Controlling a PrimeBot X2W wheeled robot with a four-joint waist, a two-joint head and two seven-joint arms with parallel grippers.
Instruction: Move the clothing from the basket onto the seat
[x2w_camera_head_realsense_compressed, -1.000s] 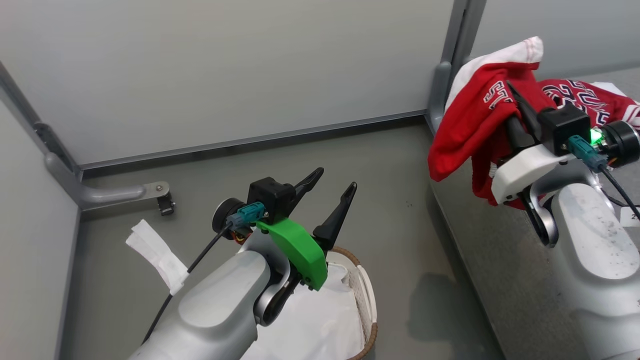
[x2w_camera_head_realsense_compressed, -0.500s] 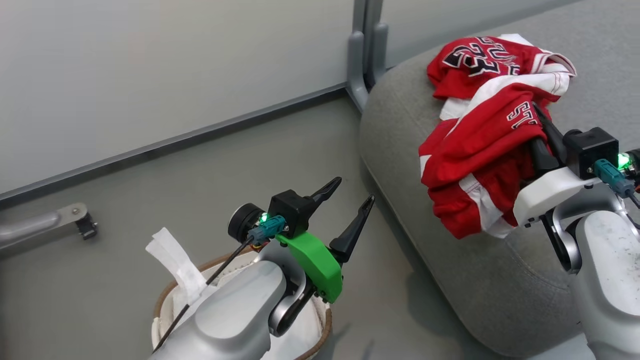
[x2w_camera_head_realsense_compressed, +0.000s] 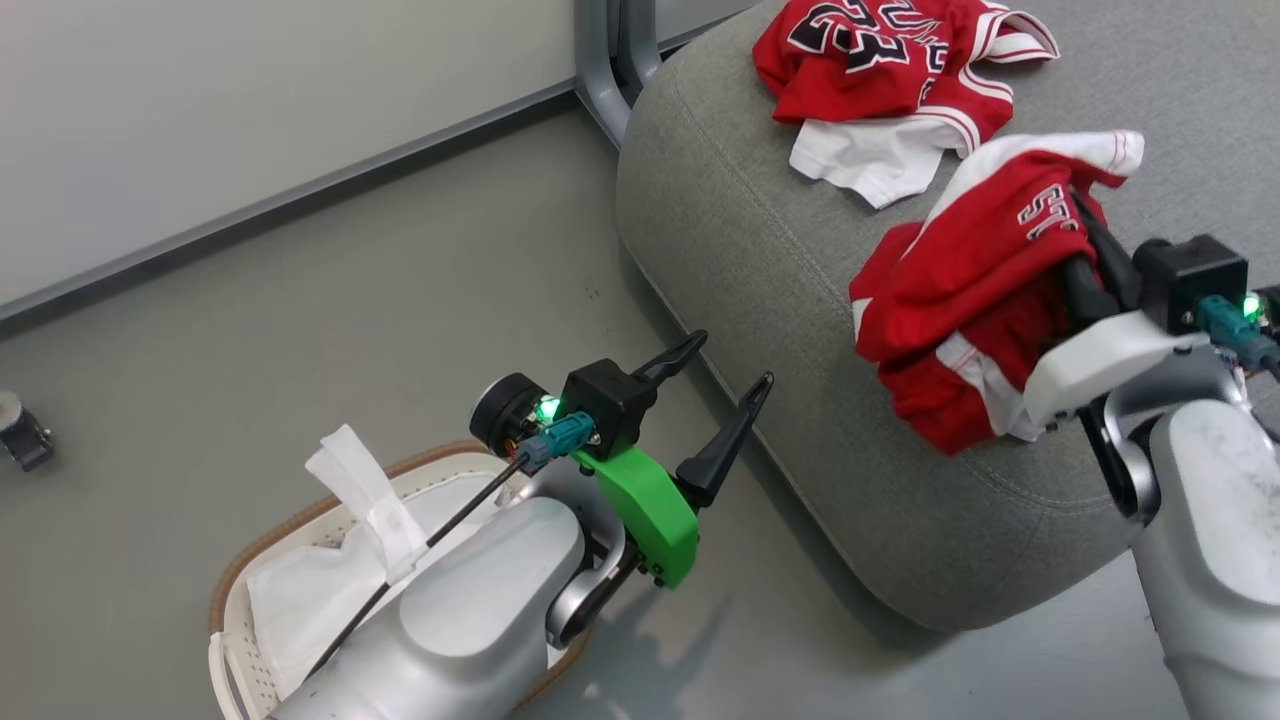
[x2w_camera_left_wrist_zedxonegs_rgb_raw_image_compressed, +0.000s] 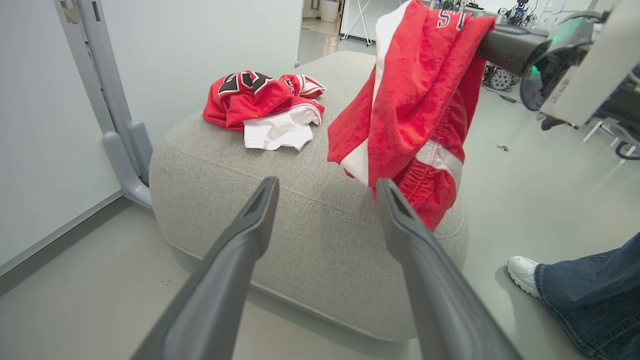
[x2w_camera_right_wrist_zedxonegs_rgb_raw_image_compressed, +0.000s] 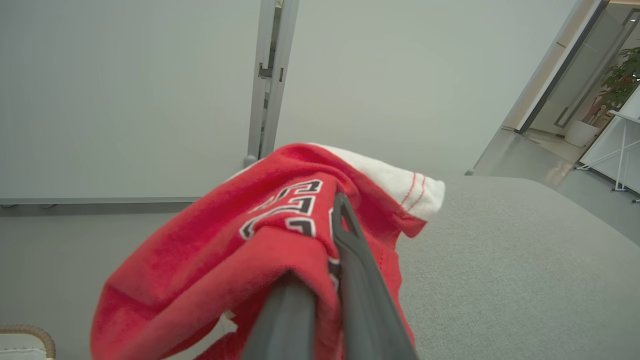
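While the right claw (x2w_camera_head_realsense_compressed: 1082, 215) is pinched on the second red garment (x2w_camera_head_realsense_compressed: 960, 290), holding it over the near part of the seat (x2w_camera_head_realsense_compressed: 780, 260), the jersey (x2w_camera_head_realsense_compressed: 870, 60) already lies crumpled farther back on the cushion. Assessed step: final placement. The next move calls for lowering and letting go beside the jersey. The left claw (x2w_camera_head_realsense_compressed: 733, 360) is spread and empty, over the floor between basket (x2w_camera_head_realsense_compressed: 290, 520) and seat. Head view shows the basket with its white liner (x2w_camera_head_realsense_compressed: 300, 600) and no red cloth in the visible part. Left wrist view adds a person's shoe (x2w_camera_left_wrist_zedxonegs_rgb_raw_image_compressed: 522, 272) near the seat and the garment's hem hanging low; contact with the cushion cannot be confirmed.
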